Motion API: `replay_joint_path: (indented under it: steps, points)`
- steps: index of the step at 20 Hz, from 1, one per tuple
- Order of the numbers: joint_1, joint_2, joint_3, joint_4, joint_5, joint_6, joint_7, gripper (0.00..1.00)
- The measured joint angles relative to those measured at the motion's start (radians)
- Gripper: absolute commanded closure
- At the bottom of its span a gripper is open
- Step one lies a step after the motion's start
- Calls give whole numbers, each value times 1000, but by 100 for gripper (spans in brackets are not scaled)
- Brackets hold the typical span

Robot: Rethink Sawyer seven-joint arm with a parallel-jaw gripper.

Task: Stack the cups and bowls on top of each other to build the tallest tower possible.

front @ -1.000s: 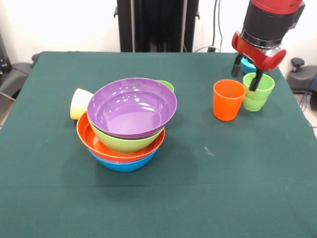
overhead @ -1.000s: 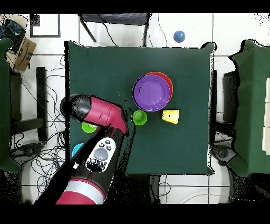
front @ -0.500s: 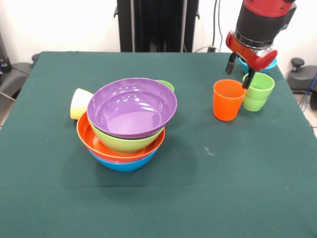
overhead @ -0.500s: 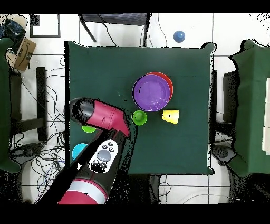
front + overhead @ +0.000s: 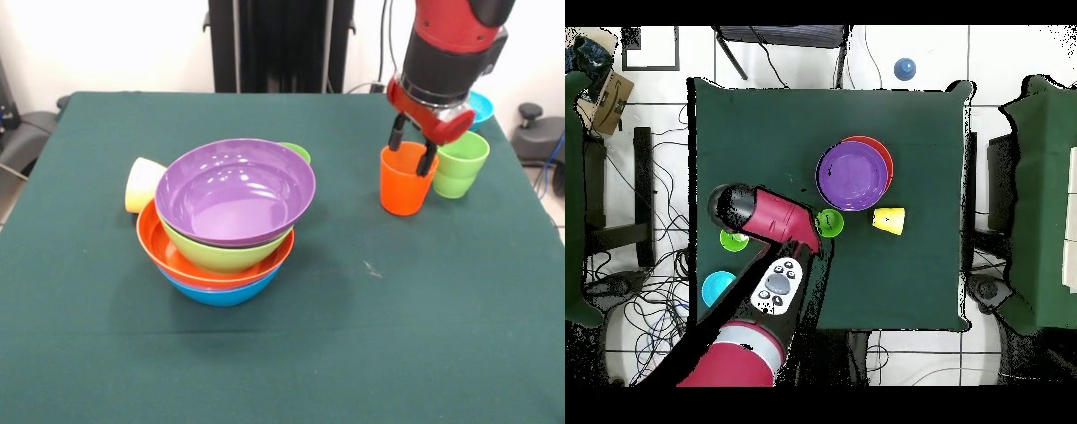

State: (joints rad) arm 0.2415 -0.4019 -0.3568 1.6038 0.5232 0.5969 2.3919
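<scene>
Over the last second the tool (image 5: 412, 152) has been sliding sideways from above the light green cup (image 5: 459, 163) to the orange cup (image 5: 407, 178), and it is now hanging with its fingers spread, one on each side of the orange rim; whether a finger is already dipping inside the cup is hard to tell from the front. Nothing is being pinched yet. The tower (image 5: 228, 223) is sitting untouched well apart on the tabletop (image 5: 424, 318), purple bowl (image 5: 235, 190) uppermost, with the yellow cup (image 5: 141, 184) lying beside it. The shift suggests the orange cup is becoming the next piece for the stack.
</scene>
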Motion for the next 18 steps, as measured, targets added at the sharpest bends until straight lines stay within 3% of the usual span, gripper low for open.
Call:
replay_joint_path:
  steps: [7,18]
  points:
    - [-25,29,17,0,-1,-52,0,0]
    - [-37,33,33,1,-1,-57,0,0]
